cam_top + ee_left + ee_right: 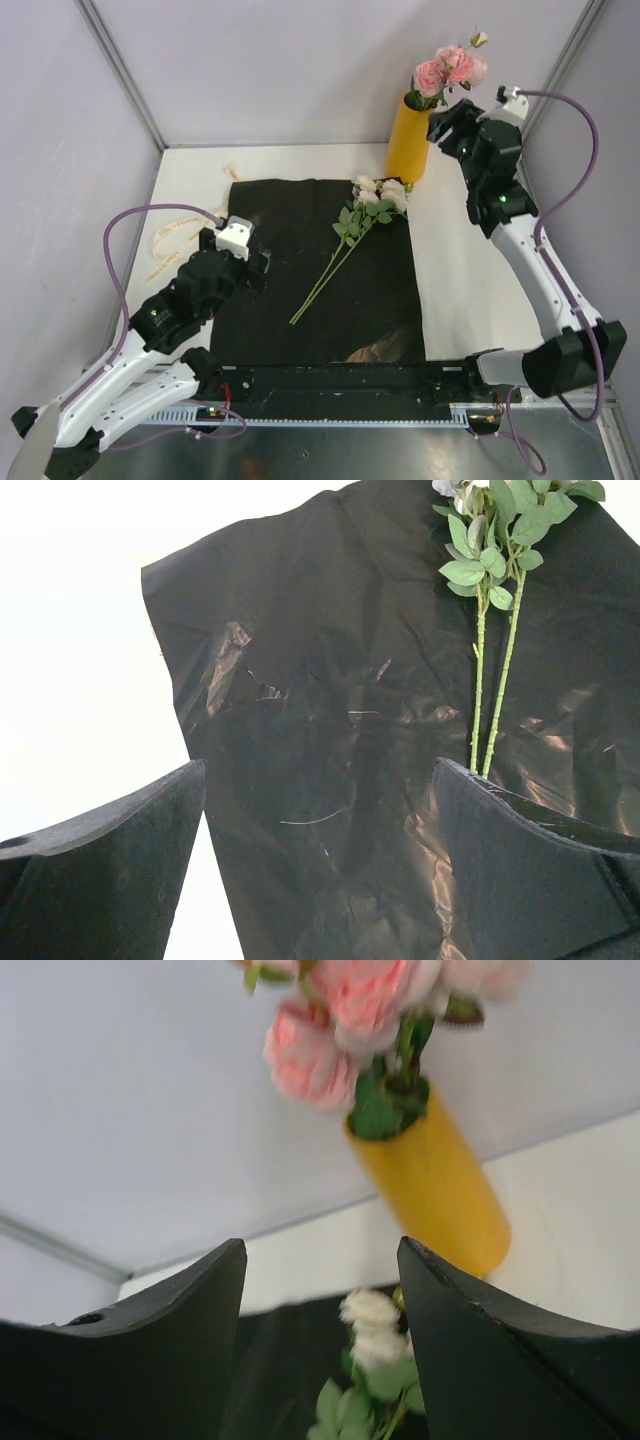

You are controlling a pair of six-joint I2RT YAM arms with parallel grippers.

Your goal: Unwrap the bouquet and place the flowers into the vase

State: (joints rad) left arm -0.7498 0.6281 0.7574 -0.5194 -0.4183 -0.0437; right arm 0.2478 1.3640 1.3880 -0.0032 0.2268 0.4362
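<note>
1. Right gripper [446, 120] hovers high over the far right corner of the table [455, 290], just to the right of the top of the vase [410, 140]. Its fingers stand apart and nothing sits between them.
2. Seen from the right wrist, the same spread fingers [170, 1360] frame the vase [440, 1200] beyond them, with clear space between gripper and vase.
3. The vase stands upright near the far edge of the table, just beyond the far right corner of the black wrapping sheet [290, 310].
4. Pink roses [452, 68] are in the vase, heads and green leaves rising above its rim. The right wrist view shows them blurred [330, 1030].
5. Cream roses [382, 193] lie on the sheet near its far right corner, close to the foot of the vase. Their long green stems [330, 265] run diagonally toward the middle of the sheet.
6. The sheet lies spread flat and crinkled over the middle of the table.
7. Left gripper [254, 264] is well above the left side of the sheet, its fingers wide apart and holding nothing.
8. In the left wrist view the stems [480, 680] end just beyond the right finger [520, 880]. They do not touch it.
9. A cream ribbon [175, 235] lies loose on the bare table near the left edge, beside the sheet.
</note>
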